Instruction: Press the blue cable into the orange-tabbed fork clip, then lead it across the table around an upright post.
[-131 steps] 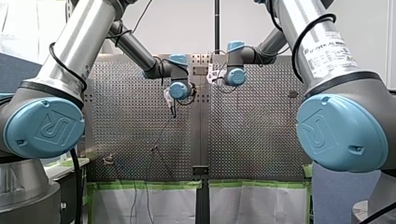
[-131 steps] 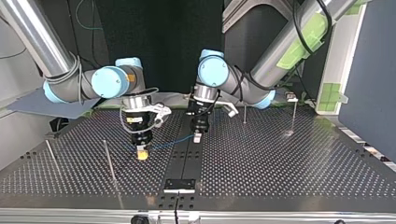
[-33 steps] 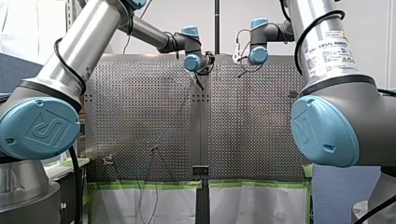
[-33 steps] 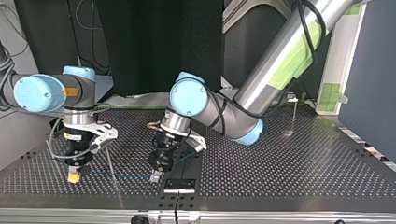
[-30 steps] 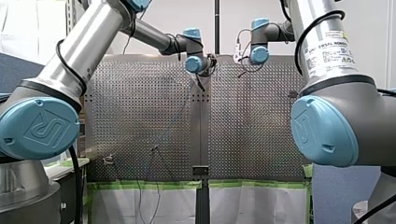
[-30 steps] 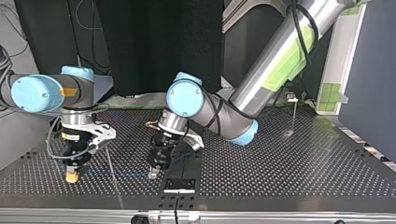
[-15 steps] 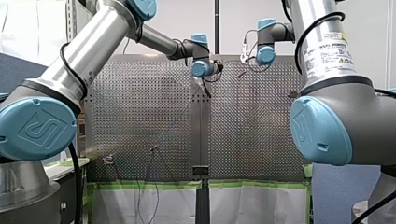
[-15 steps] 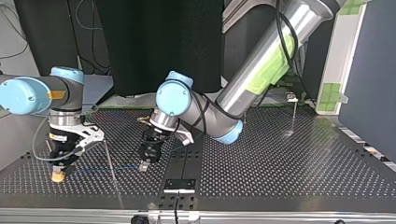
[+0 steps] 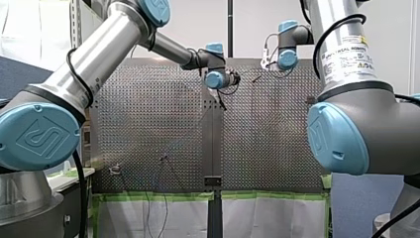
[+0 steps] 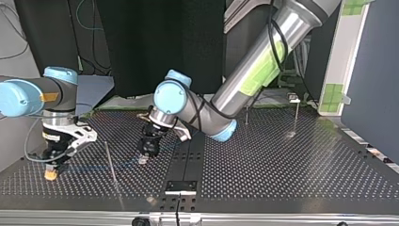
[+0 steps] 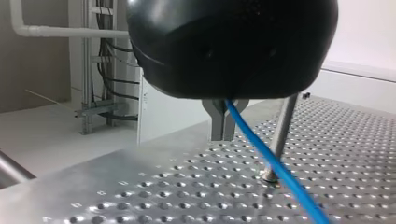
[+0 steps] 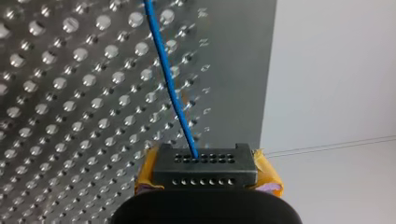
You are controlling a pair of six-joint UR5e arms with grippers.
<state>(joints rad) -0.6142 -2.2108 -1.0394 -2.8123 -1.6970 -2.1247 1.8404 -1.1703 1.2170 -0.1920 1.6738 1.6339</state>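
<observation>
Seen from the left wrist, the left claw (image 11: 223, 135) is clenched on the blue cable (image 11: 254, 138), which runs close past the foot of an upright post (image 11: 282, 133). The right claw (image 12: 205, 163) (yellow pads) grips the same cable. In the top view both claws hang low over the bench (image 10: 282, 169), at the frame's lower left, with the post between them.

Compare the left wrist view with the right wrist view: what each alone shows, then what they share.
Only left wrist: the left claw, metal fingers shut on the cable, and an upright post beside it. Only right wrist: the right claw, yellow-padded, gripping the cable. Both: the blue cable stretched over the perforated table.
</observation>
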